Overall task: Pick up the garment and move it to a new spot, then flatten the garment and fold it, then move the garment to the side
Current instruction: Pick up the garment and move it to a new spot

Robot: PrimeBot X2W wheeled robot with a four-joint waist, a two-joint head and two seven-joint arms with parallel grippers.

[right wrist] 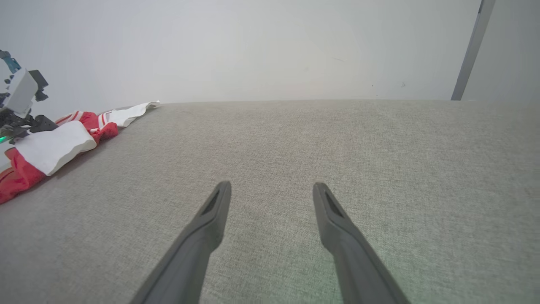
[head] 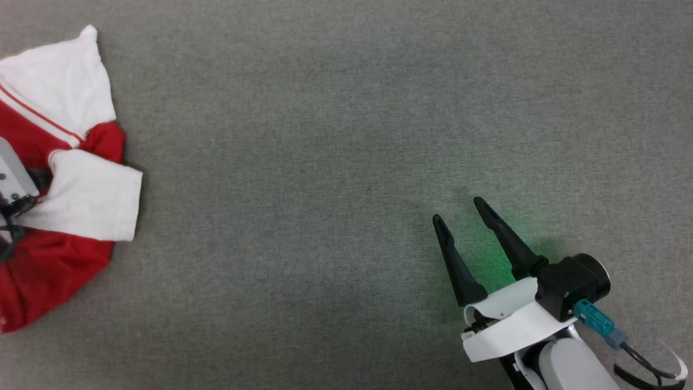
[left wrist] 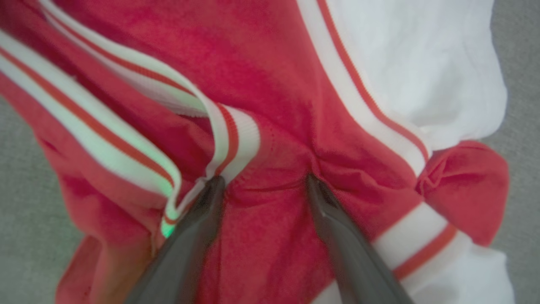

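The red shirt (head: 59,265) lay crumpled, nothing folded yet. The left claw (left wrist: 261,181) touched it, open; the right claw (head: 457,209) hovered open.

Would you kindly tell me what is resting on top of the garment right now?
The left gripper, jaws open, has its fingertips on the garment beside the striped collar. One white sleeve lies folded over the red body. The cloth beneath them is covered.

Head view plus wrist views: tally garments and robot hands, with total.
garment: 1
hands: 2 (left hand, right hand)
total: 3
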